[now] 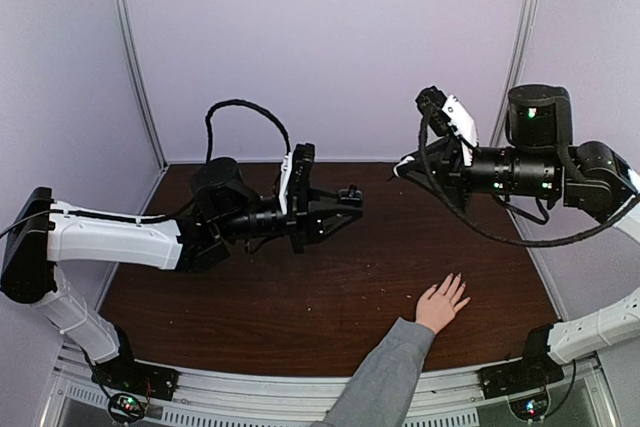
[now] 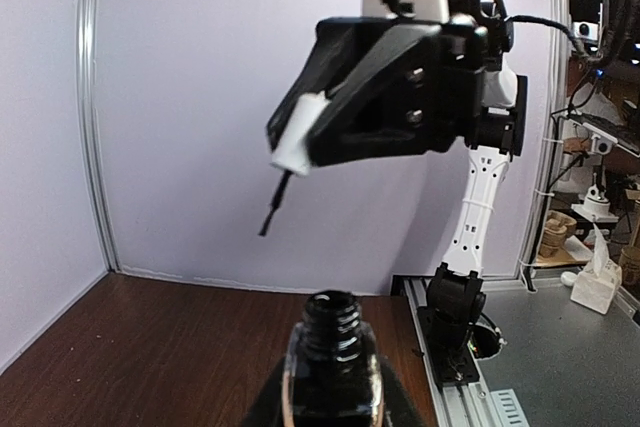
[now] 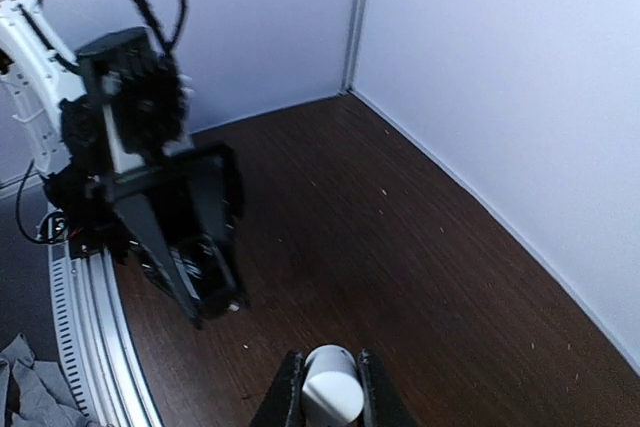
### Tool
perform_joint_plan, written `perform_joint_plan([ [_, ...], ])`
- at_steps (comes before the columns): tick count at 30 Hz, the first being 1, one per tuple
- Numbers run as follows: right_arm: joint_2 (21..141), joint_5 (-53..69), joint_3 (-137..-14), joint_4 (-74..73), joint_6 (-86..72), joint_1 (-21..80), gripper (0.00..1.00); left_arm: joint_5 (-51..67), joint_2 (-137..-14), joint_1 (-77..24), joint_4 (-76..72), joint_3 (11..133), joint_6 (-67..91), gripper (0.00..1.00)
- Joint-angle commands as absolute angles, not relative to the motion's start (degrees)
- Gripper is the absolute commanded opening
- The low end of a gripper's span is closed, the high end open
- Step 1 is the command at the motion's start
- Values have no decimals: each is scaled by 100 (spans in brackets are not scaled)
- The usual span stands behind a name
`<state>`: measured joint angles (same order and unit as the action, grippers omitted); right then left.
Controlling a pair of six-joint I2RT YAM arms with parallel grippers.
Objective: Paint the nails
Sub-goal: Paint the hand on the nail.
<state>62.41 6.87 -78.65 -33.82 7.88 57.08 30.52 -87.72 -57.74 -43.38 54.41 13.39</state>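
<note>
A light-skinned hand (image 1: 441,304) with spread fingers and a grey sleeve (image 1: 385,379) lies flat on the dark wooden table near its front edge; its nails (image 1: 456,281) are tiny pale tips. My left gripper (image 1: 343,207) is shut on a small dark polish bottle (image 2: 333,359) with an open threaded neck, held above the table's middle. My right gripper (image 1: 408,168) is shut on the white cap (image 3: 332,394) of the brush. The dark brush tip (image 2: 271,212) hangs in the air above and right of the bottle's neck. The hand is well below and right of both grippers.
Pale walls enclose the dark wooden table (image 1: 330,297) at the back and sides. A metal rail (image 1: 300,397) runs along the near edge with the arm bases. The left gripper (image 3: 195,247) shows in the right wrist view, over the table.
</note>
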Motion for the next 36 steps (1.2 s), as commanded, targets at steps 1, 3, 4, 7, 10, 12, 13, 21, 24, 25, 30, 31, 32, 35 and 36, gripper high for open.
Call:
perform_joint_plan([
  [1, 5920, 487, -7256, -3662, -564, 4893, 0, 2944, -8556, -5701, -4510, 5269, 1271, 0],
  [3, 5722, 675, -6833, -3699, -1012, 4406, 0, 2930, -8527, -5674, -4499, 5233, 1271, 0],
  [4, 5615, 718, -6656, -3746, -1193, 4165, 0, 2921, -8519, -5661, -4505, 5216, 1272, 0],
  [7, 5333, 734, -6216, -3943, -1600, 3603, 0, 2908, -8500, -5631, -4488, 5190, 1270, 0],
  [10, 5142, 720, -5817, -4122, -1932, 3159, 0, 2895, -8532, -5634, -4495, 5177, 1286, 0],
  [12, 5040, 745, -5546, -4186, -2083, 2823, 0, 2892, -8555, -5624, -4523, 5177, 1312, 0],
  [13, 4990, 753, -5418, -4203, -2166, 2682, 0, 2892, -8566, -5625, -4526, 5177, 1318, 0],
  [21, 5080, 973, -4694, -4326, -2278, 1759, 0, 2901, -8624, -5599, -4458, 5241, 1322, 0],
  [24, 5204, 1036, -4484, -4346, -2197, 1577, 0, 2909, -8677, -5585, -4445, 5279, 1337, 0],
  [25, 5205, 1059, -4395, -4296, -2190, 1526, 0, 2904, -8695, -5585, -4439, 5286, 1343, 0],
  [30, 5263, 1036, -4240, -4157, -2116, 1343, 0, 2955, -8807, -5562, -4434, 5371, 1375, 0],
  [31, 5303, 974, -4230, -4153, -2122, 1324, 0, 2952, -8825, -5555, -4438, 5392, 1380, 0],
  [32, 5341, 975, -4195, -4127, -2138, 1322, 0, 2960, -8847, -5547, -4438, 5410, 1380, 0],
  [35, 5408, 972, -4060, -4000, -2210, 1319, 0, 2956, -8882, -5549, -4445, 5431, 1395, 0],
  [36, 5420, 1009, -4014, -3942, -2230, 1318, 0, 2948, -8911, -5547, -4455, 5431, 1397, 0],
])
